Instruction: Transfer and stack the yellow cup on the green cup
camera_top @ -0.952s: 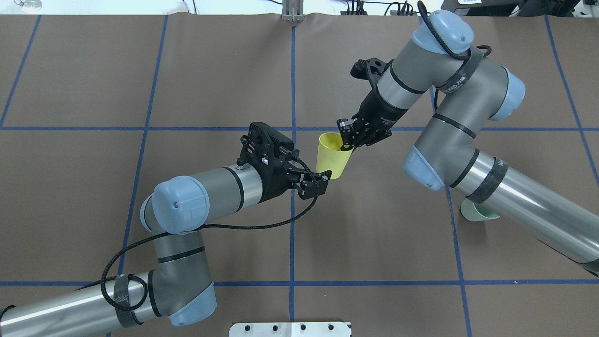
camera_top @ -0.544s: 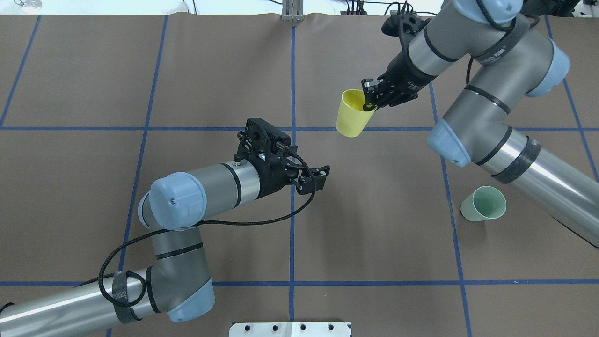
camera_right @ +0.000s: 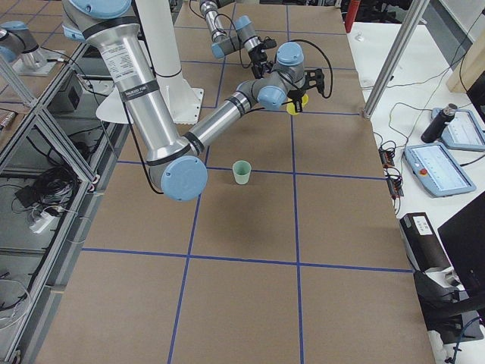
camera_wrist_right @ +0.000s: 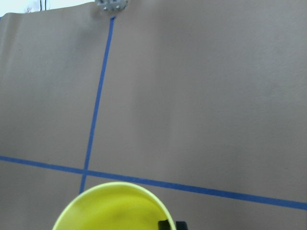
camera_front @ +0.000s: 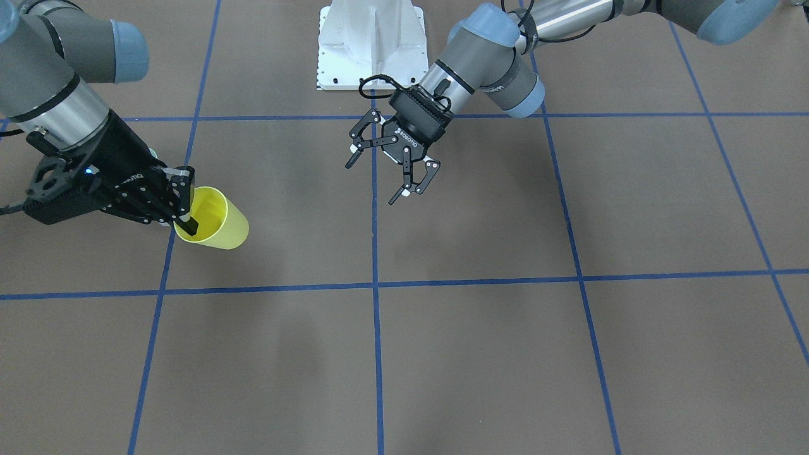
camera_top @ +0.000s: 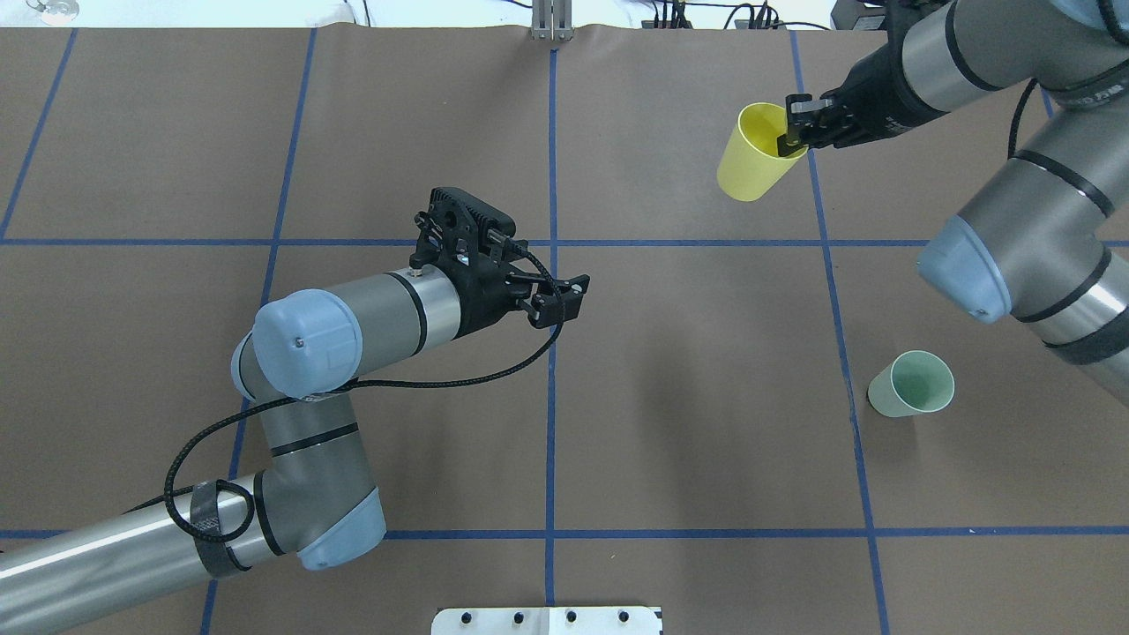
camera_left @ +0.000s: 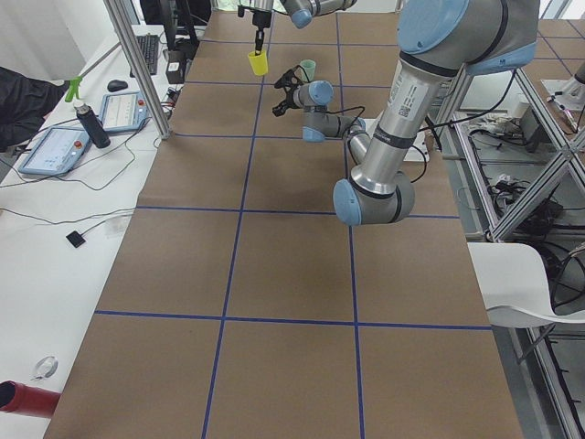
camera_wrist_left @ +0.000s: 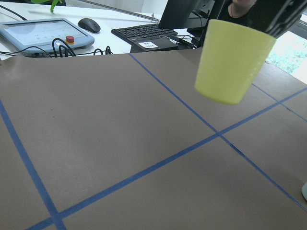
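My right gripper (camera_top: pixel 791 132) is shut on the rim of the yellow cup (camera_top: pixel 754 163), one finger inside and one outside. It holds the cup tilted in the air over the far right of the table. The cup also shows in the front view (camera_front: pixel 215 221), the left wrist view (camera_wrist_left: pixel 232 60) and the right wrist view (camera_wrist_right: pixel 115 208). The green cup (camera_top: pixel 913 384) stands upright on the table, nearer the robot on the right, apart from the yellow cup (camera_right: pixel 292 108); it also shows in the right side view (camera_right: pixel 242 172). My left gripper (camera_top: pixel 564 304) is open and empty near the table's centre (camera_front: pixel 371 183).
The brown table cover carries blue tape grid lines. The robot's white base plate (camera_top: pixel 547 620) is at the near edge. Past the far edge is a desk with tablets (camera_left: pixel 55 146), a keyboard and a bottle. Metal frame posts (camera_right: pixel 390 61) stand at the far side.
My right gripper has carried the yellow cup up and away to the far right. My left gripper has moved only slightly. The green cup, first partly hidden under the right arm, now shows fully.
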Motion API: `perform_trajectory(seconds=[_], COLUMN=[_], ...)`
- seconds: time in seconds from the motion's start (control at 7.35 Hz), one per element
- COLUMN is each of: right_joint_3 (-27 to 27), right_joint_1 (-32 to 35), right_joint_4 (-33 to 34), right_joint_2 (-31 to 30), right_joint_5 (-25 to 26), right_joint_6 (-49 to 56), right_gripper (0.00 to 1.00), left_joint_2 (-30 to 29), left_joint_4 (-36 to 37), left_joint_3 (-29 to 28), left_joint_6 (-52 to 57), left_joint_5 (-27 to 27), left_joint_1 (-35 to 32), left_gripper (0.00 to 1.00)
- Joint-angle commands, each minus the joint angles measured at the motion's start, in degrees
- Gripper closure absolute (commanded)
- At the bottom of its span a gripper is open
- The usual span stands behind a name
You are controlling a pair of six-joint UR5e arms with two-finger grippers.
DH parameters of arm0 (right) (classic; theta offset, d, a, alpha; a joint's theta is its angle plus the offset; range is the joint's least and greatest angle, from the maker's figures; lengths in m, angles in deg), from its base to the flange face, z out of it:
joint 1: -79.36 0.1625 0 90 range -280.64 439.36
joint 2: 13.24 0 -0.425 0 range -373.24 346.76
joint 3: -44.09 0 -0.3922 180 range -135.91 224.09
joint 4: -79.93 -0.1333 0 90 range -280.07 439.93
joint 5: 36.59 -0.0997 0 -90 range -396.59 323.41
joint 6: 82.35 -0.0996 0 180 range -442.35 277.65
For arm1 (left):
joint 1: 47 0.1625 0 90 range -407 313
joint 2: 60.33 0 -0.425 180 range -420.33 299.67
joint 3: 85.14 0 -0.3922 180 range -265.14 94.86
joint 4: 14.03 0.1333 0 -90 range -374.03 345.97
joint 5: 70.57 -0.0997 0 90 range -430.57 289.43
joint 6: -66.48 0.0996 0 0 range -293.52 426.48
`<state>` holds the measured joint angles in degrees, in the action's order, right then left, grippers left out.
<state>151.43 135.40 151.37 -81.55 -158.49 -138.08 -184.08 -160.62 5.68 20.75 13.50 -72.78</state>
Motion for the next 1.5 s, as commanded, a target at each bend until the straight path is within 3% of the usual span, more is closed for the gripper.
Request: perform_trajectory(seconds=[0.0, 0.41, 0.54, 0.95, 1.36], right_joint_3=[9.7, 16.7, 17.1, 16.9, 17.0], right_joint_1=[-2.7, -4.6, -4.6, -5.8, -8.1], right_joint_4=[0.1, 0.0, 0.0, 0.0, -0.2], right_joint_2=[-10.3, -22.4, -25.1, -30.0, -31.0], right_joint_5=[10.1, 13.3, 13.9, 15.5, 14.6], right_joint_6=[0.0, 3.7, 7.4, 12.5, 12.4], right_gripper=[1.0, 1.0, 1.0, 1.0, 1.0], left_joint_2=[0.2, -0.3, -0.1, 0.4, 13.4], left_joint_4=[3.2, 6.0, 9.5, 34.9, 37.2], left_joint_3=[0.2, 0.7, 1.2, 9.4, 15.3], left_joint_6=[0.0, -0.1, -0.1, 1.3, 15.6], left_joint_5=[0.0, 0.6, 3.5, 21.4, 23.5], left_joint_1=[-0.7, -1.9, -3.9, -16.2, -24.2], left_gripper=[0.0, 0.0, 0.0, 0.0, 0.0])
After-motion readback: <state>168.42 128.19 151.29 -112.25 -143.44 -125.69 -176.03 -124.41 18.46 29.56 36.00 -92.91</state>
